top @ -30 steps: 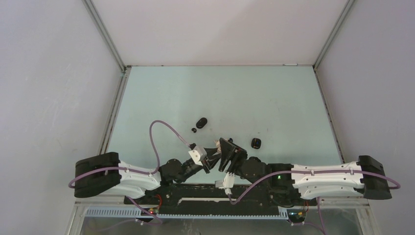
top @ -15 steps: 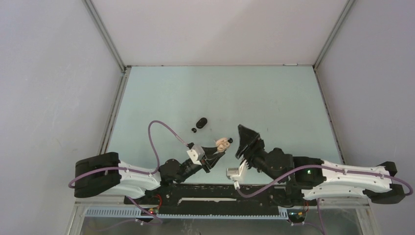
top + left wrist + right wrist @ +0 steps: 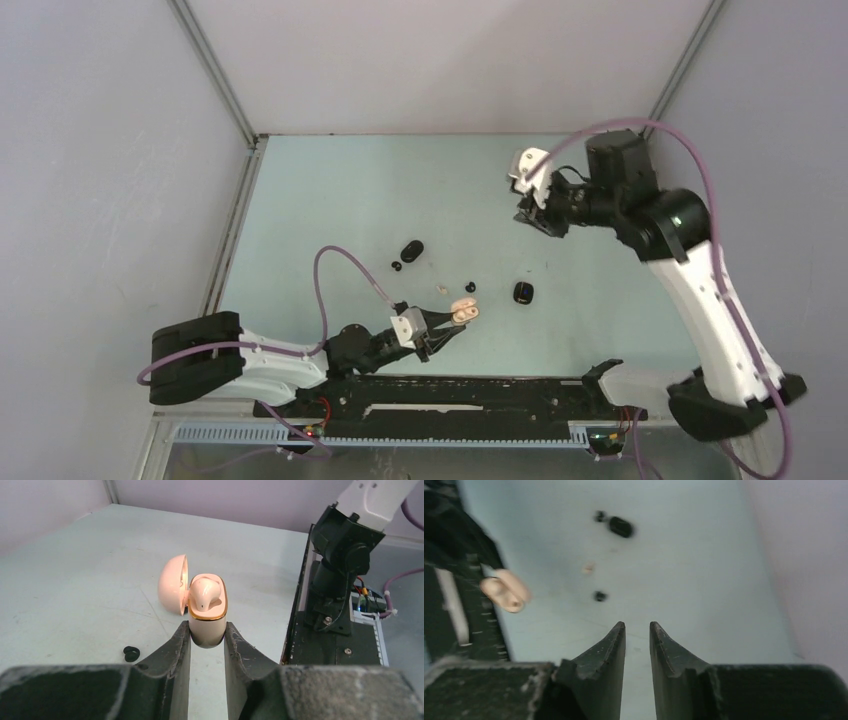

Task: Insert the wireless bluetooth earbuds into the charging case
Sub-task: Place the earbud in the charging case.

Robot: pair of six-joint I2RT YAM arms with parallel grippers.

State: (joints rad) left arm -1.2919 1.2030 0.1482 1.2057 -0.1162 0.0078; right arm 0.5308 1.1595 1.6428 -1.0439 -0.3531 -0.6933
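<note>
Right now the left claw (image 3: 206, 629) is squeezed shut on the cream case (image 3: 207, 616), low by the near edge of the table (image 3: 350, 190). The case is open and 1 whitish bud (image 3: 205, 594) sits inside. Another whitish earbud (image 3: 441, 289) lies loose on the table just past the case, with a black earbud (image 3: 469, 287) near it. The right claw (image 3: 637, 629) holds nothing, and its fingers are close together with a small gap. It hangs high at the far right, well apart from the loose earbud, which lies left of it and nearer the front edge. The left claw is nearer but busy. That earbud is too small to tell which way it points. No words or brand can be read.
</note>
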